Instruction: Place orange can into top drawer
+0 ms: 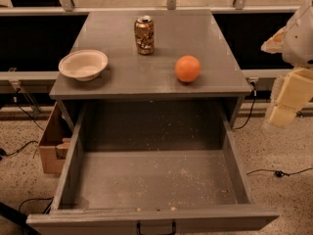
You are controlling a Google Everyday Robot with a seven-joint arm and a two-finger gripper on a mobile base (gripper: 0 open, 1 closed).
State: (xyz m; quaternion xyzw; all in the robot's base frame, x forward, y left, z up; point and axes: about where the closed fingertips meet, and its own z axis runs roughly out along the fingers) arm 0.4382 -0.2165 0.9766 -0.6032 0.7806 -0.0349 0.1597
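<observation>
The orange can (144, 35) stands upright on the grey cabinet top (146, 77), toward the back middle; its print is mottled golden-brown and its top is silver. The top drawer (151, 180) is pulled wide open below the cabinet top, with a crumb-speckled floor and nothing in it. Its dark handle (155, 227) shows at the bottom edge. My gripper (282, 112) hangs at the far right edge of the view, off the cabinet's right side and well away from the can. It holds nothing that I can see.
A round orange fruit (188, 68) sits on the cabinet top right of the can, near the front. A white bowl (83, 64) sits at the front left. A cardboard box (53, 143) stands on the floor left of the drawer. Cables run across the floor.
</observation>
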